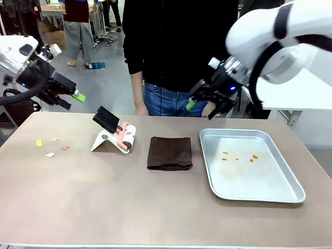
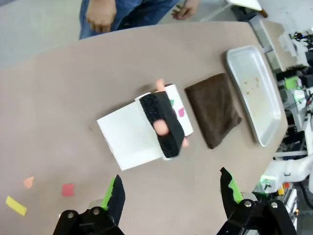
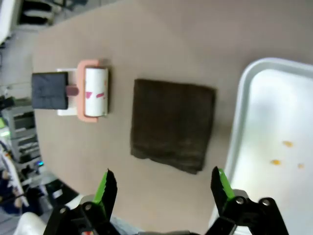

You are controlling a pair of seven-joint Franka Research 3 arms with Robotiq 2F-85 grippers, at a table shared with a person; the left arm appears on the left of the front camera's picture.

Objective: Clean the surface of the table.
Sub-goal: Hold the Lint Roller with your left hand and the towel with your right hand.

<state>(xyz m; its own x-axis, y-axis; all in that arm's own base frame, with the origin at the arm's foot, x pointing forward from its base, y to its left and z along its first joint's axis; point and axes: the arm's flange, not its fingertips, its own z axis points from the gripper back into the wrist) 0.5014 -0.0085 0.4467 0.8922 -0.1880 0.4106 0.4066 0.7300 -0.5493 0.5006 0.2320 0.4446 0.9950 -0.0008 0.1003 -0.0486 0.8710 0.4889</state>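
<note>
The table (image 1: 104, 202) has a taupe top with small paper scraps (image 1: 50, 154) near its left end. In the left wrist view these scraps (image 2: 68, 189) lie near the fingers. My left gripper (image 1: 73, 99) hovers open above the table's far left. From its wrist view, the left gripper (image 2: 171, 181) hangs over bare table (image 2: 49, 98), just short of a lint roller. My right gripper (image 1: 199, 108) is open in the air above the far edge, near the tray. In its own view the right gripper (image 3: 163, 177) looks down on a brown cloth.
A lint roller (image 1: 124, 136) with a black handle rests on a white stand (image 1: 102, 141). A folded brown cloth (image 1: 169, 153) lies mid-table. A silver tray (image 1: 259, 192) holding orange crumbs (image 1: 252, 158) sits at right. A person (image 1: 176, 52) stands at the far edge.
</note>
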